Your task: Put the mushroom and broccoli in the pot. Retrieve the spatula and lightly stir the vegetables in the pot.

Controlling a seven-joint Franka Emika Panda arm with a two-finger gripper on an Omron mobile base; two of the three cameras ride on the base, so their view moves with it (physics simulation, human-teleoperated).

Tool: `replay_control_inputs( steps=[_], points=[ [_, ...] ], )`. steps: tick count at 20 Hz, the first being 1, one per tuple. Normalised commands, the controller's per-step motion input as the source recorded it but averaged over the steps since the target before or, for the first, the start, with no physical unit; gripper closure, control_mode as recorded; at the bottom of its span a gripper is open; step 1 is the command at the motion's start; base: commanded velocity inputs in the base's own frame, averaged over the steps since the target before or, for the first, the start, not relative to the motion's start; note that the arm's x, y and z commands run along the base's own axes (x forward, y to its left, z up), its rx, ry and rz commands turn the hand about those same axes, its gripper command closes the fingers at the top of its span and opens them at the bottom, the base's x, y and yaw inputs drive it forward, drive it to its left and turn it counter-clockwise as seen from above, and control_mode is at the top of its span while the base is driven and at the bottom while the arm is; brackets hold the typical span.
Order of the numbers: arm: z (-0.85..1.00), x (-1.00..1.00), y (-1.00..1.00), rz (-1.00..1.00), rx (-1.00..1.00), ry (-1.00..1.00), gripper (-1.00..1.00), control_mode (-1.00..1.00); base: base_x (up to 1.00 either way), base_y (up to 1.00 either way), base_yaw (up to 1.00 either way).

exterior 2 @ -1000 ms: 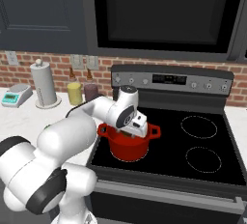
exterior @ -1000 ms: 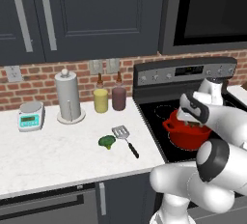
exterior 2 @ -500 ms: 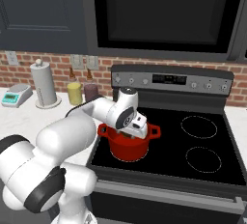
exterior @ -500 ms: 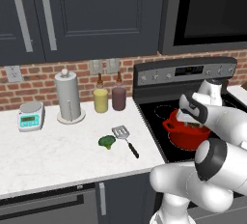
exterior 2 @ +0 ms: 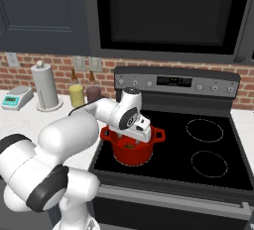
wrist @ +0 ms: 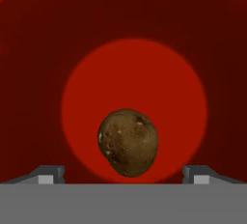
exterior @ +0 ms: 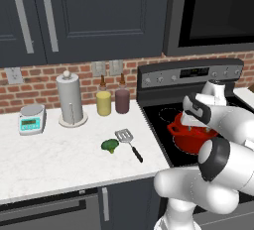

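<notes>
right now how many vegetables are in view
2. The mushroom lies inside the red pot on the stove, below the end effector. The broccoli sits on the counter, just left of the spatula. None other shows.

White rounded arm segments, dark grey joints (glossy, rendered), small dark finger tips

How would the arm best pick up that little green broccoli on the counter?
Probably from straight above, closing on the bumpy head of the broccoli. It lies low on the white counter, apart from the spatula beside it, so the fingers have room on either side.
</notes>
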Motion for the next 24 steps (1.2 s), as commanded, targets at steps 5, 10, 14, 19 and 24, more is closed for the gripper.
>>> replay_control_inputs(
  steps=[5,10,14,19,24],
  points=[
    [0.21,-0.01,0.04,0.0,0.0,-0.01,-1.0,-1.0,0.0,0.0,0.0],
    [0.49,-0.21,0.23,0.05,0.0,-0.11,-1.0,-1.0,0.0,0.0,0.0],
    [0.5,-0.37,0.44,0.09,0.0,-0.09,-1.0,-1.0,0.0,0.0,0.0],
    [0.51,-0.49,0.56,0.1,0.0,-0.02,-1.0,-1.0,0.0,0.0,0.0],
    [0.11,-0.33,0.89,0.15,0.0,0.0,-1.0,-1.0,0.0,0.0,0.0]
  ],
)
